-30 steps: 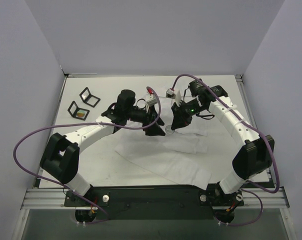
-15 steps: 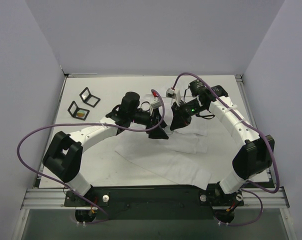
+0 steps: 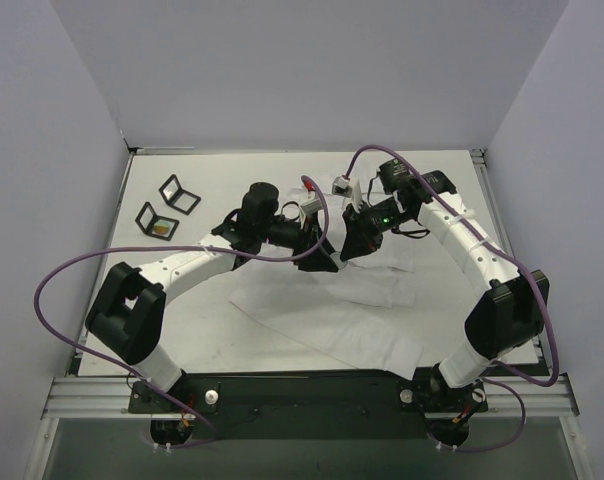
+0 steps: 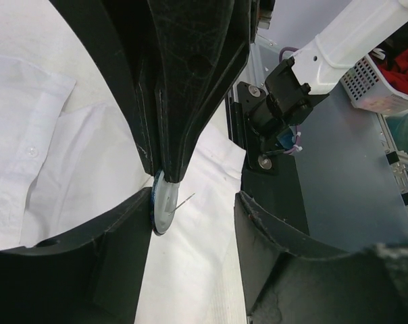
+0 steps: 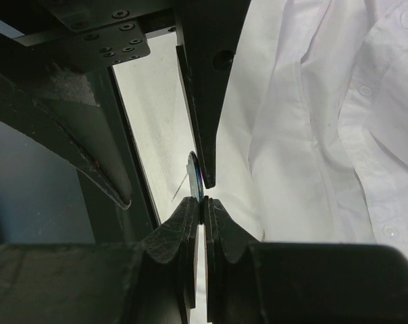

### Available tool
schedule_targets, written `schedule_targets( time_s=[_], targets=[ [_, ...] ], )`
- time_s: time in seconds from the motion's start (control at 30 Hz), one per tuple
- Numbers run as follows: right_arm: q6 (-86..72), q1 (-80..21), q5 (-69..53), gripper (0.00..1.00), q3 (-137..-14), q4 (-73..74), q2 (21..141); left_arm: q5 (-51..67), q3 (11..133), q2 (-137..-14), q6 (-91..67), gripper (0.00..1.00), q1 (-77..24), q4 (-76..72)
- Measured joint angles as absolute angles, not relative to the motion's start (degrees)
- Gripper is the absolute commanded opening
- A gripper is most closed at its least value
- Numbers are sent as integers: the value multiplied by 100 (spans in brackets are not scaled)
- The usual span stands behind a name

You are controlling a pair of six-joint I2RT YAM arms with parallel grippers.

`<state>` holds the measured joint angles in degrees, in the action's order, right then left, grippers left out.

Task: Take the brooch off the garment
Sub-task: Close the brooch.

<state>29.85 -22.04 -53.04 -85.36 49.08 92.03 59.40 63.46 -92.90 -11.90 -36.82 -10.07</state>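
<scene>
Top external view gives us the white table (image 3: 187, 330) with the garment (image 3: 342, 320), a white shirt, lying crumpled across its near middle. Both arms reach inward and meet over the shirt's middle. At the table's far left sit a small open black case (image 3: 179, 193) and a second case (image 3: 156, 220), well apart from the shirt. We see the left gripper (image 3: 320, 258) with its fingers apart, straddling the tip of the right gripper (image 3: 348, 250), whose fingers are pressed together on the rim of the brooch (image 4: 161, 206), a small round disc with a thin pin (image 4: 186, 199) jutting out. The disc touches one left finger, over the fabric; whether the pin touches cloth we cannot tell.
</scene>
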Motion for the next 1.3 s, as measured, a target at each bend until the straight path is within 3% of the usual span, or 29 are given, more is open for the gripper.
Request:
schedule_targets(
  time_s=[1.3],
  targets=[
    [2980,-2067,-5736,0,-8536,5148,9203,6088,6344,-9378,-1249,32,-3682,-1201]
  ],
)
